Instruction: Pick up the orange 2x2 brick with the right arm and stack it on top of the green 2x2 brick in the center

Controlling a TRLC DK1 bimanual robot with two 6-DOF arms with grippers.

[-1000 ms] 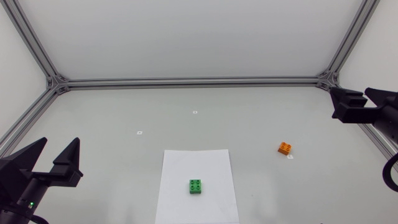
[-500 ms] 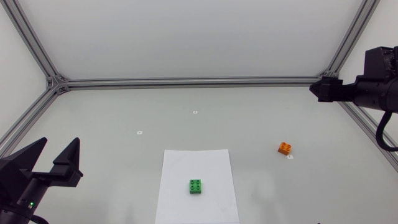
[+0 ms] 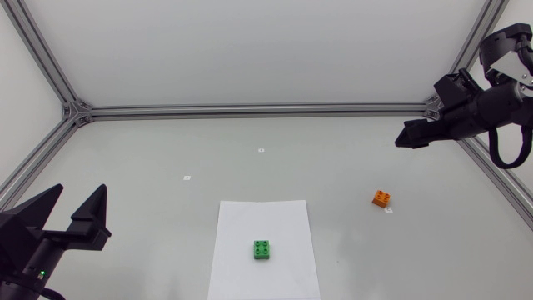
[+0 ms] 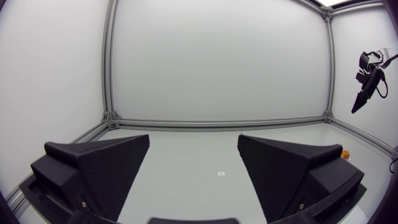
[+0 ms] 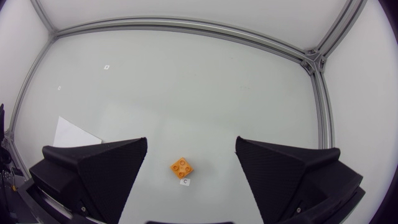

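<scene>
Wide apart stand the fingers of the left tool (image 3: 80, 193), nearest of all and well to the left of the white paper sheet (image 3: 265, 218), with nothing between them. The green brick (image 3: 262, 249) lies on the near half of that sheet, studs up. Only the head view shows it. The left wrist view looks across the counter (image 3: 333, 167) over its own broad fingers (image 4: 106, 163), which hide both sheet and green brick. The right wrist view catches just one corner of the sheet beside its finger.

Off the sheet to its right, on bare counter and clear of it, sits the orange brick (image 3: 382, 198), turned a little askew, with a small white tag (image 3: 388, 210) touching or just beside its near corner. The right wrist view looks down on it: the brick (image 5: 181, 167) lies below the gap of the right tool (image 5: 190, 142), whose fingers are spread wide and touch nothing. From the left wrist view this brick is a tiny orange speck, partly cut off by the tool's finger.

Beyond the sheet's far edge two small square markers (image 3: 261, 151) dot the counter; their print is too small to make out. In the head view the right tool hangs in the air farther off and to the right of the sheet, seen side-on so its gap does not show. Aluminium rails (image 3: 250, 108) border the counter.
</scene>
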